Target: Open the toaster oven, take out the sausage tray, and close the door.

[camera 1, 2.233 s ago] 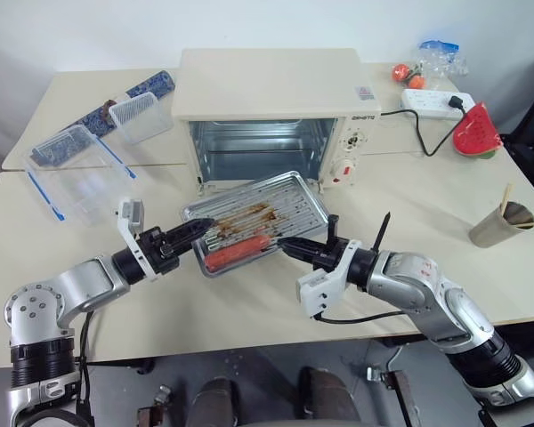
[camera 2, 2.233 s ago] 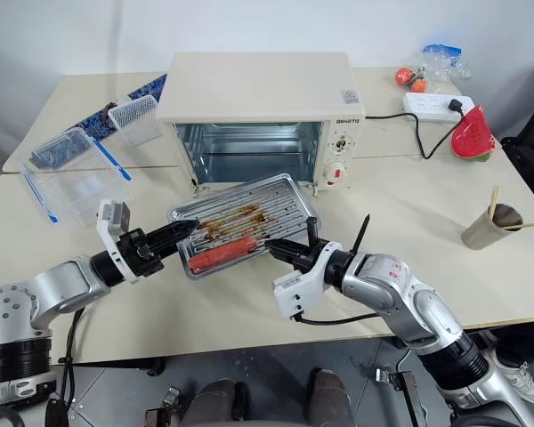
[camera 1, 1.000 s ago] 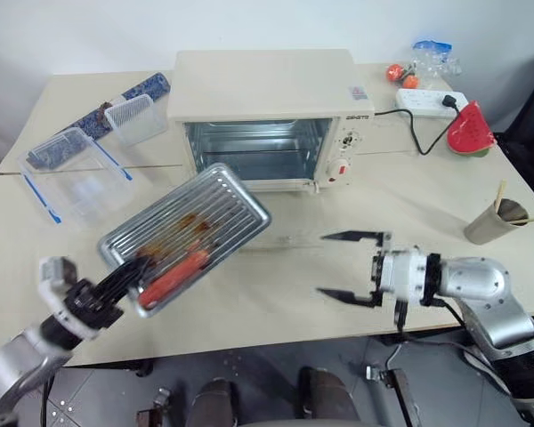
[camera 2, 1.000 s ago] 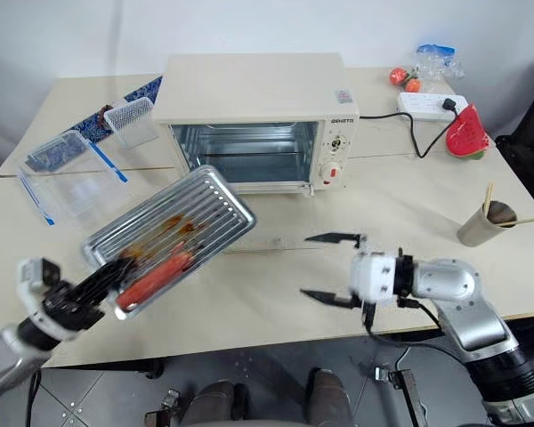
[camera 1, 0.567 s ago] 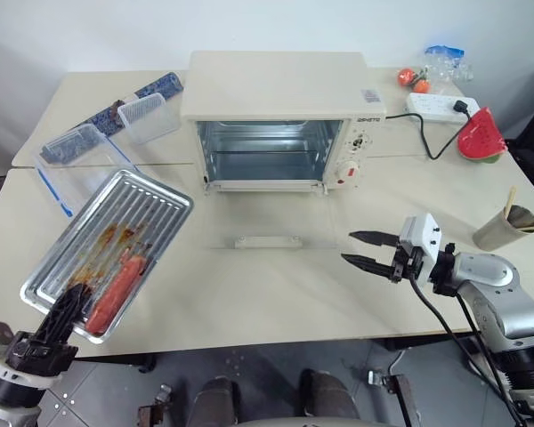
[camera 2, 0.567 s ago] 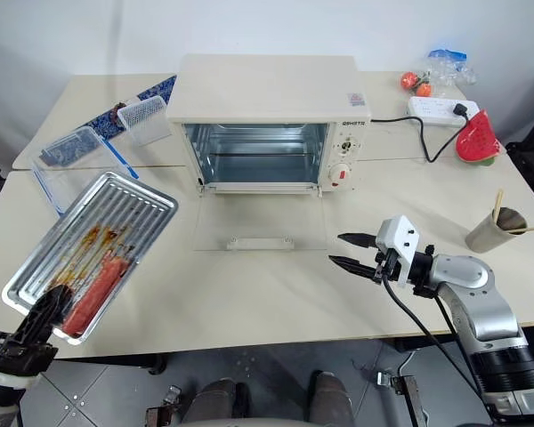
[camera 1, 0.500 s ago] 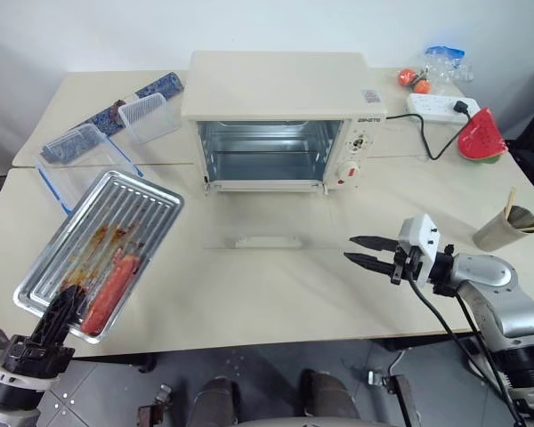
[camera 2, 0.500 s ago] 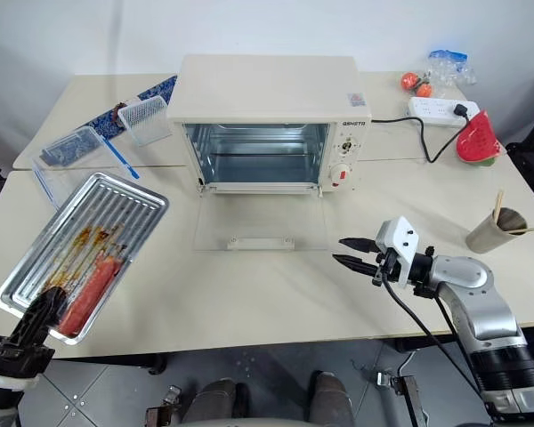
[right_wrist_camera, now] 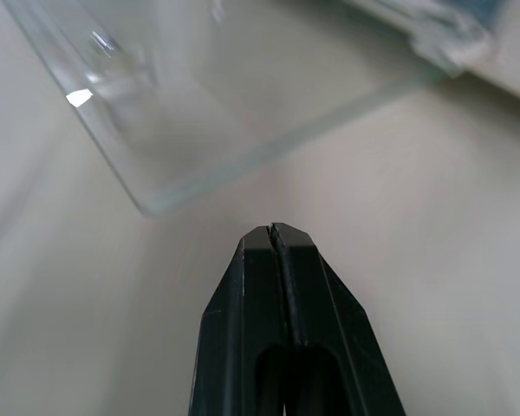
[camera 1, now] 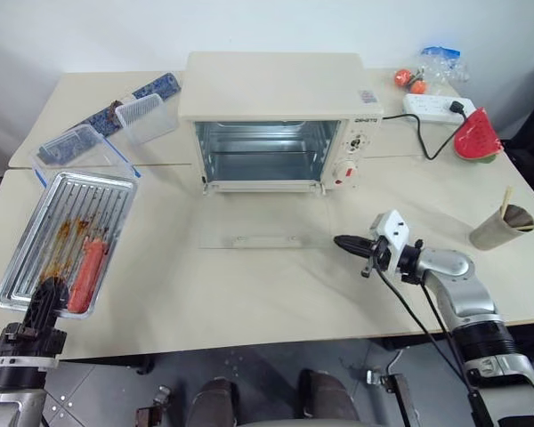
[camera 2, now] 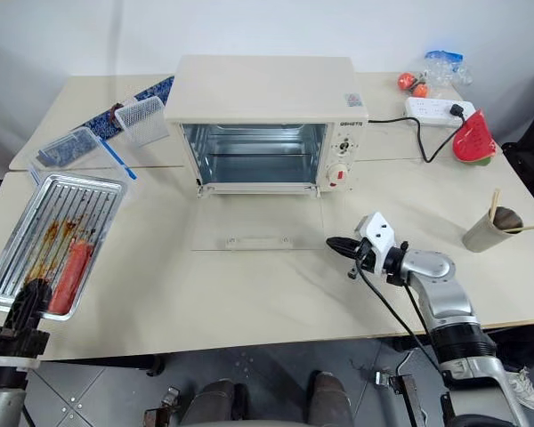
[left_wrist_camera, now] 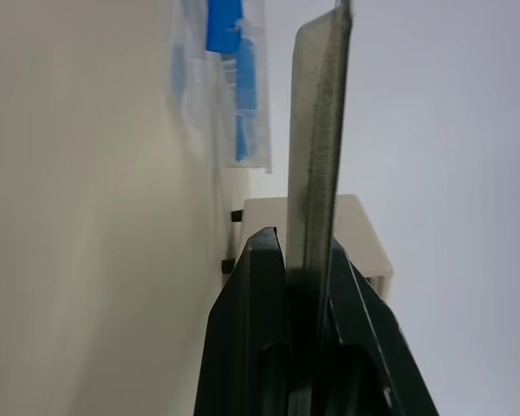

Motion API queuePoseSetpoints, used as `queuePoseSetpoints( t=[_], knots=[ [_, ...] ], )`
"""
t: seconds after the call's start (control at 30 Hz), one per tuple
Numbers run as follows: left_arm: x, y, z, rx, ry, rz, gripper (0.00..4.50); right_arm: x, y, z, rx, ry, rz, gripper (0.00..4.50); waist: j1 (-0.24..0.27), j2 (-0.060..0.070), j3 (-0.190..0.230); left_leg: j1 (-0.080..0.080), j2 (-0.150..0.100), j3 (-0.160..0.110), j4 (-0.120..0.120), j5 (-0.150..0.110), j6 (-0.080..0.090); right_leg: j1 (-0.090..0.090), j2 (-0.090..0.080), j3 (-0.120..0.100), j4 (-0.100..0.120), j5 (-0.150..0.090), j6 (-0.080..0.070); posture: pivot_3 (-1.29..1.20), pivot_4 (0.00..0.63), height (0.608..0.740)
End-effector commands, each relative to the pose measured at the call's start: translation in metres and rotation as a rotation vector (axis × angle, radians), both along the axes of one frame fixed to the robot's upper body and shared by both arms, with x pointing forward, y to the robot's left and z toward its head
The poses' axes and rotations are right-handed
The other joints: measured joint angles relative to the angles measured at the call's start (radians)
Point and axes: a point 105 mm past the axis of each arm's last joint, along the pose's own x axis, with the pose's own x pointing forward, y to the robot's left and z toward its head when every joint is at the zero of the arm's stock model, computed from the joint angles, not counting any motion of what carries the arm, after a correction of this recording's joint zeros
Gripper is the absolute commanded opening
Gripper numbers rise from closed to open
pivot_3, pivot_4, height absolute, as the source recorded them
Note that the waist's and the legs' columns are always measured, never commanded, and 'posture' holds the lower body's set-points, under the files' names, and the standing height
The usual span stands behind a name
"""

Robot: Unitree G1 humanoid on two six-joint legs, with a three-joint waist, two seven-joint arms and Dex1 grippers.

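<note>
- The sausage tray (camera 1: 67, 240) is out of the toaster oven (camera 1: 271, 120); it sits far off to the oven's left, near the table's front corner, level, with the red sausage (camera 1: 83, 273) lying in its near half.
- The left gripper (camera 1: 46, 298) is clamped on the tray's near rim; the left wrist view shows the thin metal edge pinched between the black fingers (left_wrist_camera: 260, 286).
- The door (camera 1: 262, 234) lies fully open, just above the table in front of the oven, its bar handle at the outer edge.
- The right gripper (camera 1: 345, 242) hovers just off the door's right front corner, fingers pressed together and holding nothing.
- Judging by this, removal looks done and closing the door is the step in hand.
- Next, I'd expect the closed tip to slip under the door's outer edge or handle and swing it up; the glass is only a little above the table, so getting beneath it may be fiddly.
</note>
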Motion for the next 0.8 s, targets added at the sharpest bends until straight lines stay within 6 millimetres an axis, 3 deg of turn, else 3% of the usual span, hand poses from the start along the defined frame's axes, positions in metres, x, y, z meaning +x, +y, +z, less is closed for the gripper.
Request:
queuePoseSetpoints(
  t=[0.03, 0.27, 0.47, 0.6, 0.73, 0.8],
  knots=[
    [-0.002, 0.004, 0.008, 0.005, -0.027, 0.009, 0.0, -0.006, 0.002, 0.033, 0.074, -0.095, 0.057, 0.02, 0.002, 0.0, 0.0, 0.0, 0.0, 0.0, 0.0, 0.0, 0.0, 0.0, 0.0, 0.0, 0.0, 0.0, 0.0, 0.0, 0.15, 0.74],
    [0.0, 0.002, 0.011, 0.041, -0.017, -0.057, 0.0, -0.024, 0.003, 0.074, 0.174, -0.147, 0.118, 0.02, 0.003, 0.0, 0.0, 0.0, 0.0, -0.001, 0.0, 0.0, 0.0, 0.0, 0.0, 0.0, 0.0, 0.0, 0.0, 0.0, 0.15, 0.74],
    [-0.001, -0.001, 0.021, 0.1, -0.039, -0.167, 0.0, -0.013, 0.002, 0.124, 0.331, -0.274, 0.033, 0.02, -0.001, 0.0, 0.0, 0.0, 0.0, 0.0, 0.0, 0.0, 0.0, -0.001, 0.0, 0.0, 0.001, 0.0, 0.0, 0.0, 0.15, 0.74],
    [0.001, -0.01, 0.027, 0.146, -0.04, -0.281, 0.0, -0.012, 0.0, 0.131, 0.374, -0.304, 0.009, 0.02, -0.001, 0.0, 0.0, 0.0, 0.001, 0.0, -0.001, -0.001, -0.001, -0.001, 0.0, 0.0, 0.001, 0.0, 0.0, 0.0, 0.15, 0.74],
    [0.005, -0.039, 0.023, 0.22, 0.059, -0.554, 0.0, -0.034, 0.001, 0.114, 0.324, -0.167, 0.146, 0.02, 0.01, 0.0, 0.0, -0.001, 0.0, -0.003, -0.001, -0.001, -0.001, -0.002, 0.0, -0.001, 0.002, 0.0, 0.0, 0.0, 0.15, 0.74],
    [0.017, -0.055, 0.022, 0.237, 0.078, -0.656, 0.0, -0.049, -0.004, 0.109, 0.313, -0.109, 0.187, 0.02, 0.013, 0.0, 0.0, -0.002, 0.0, -0.003, -0.001, -0.001, 0.0, -0.002, 0.0, -0.001, 0.0, 0.0, 0.0, 0.0, 0.15, 0.74]
  ],
)
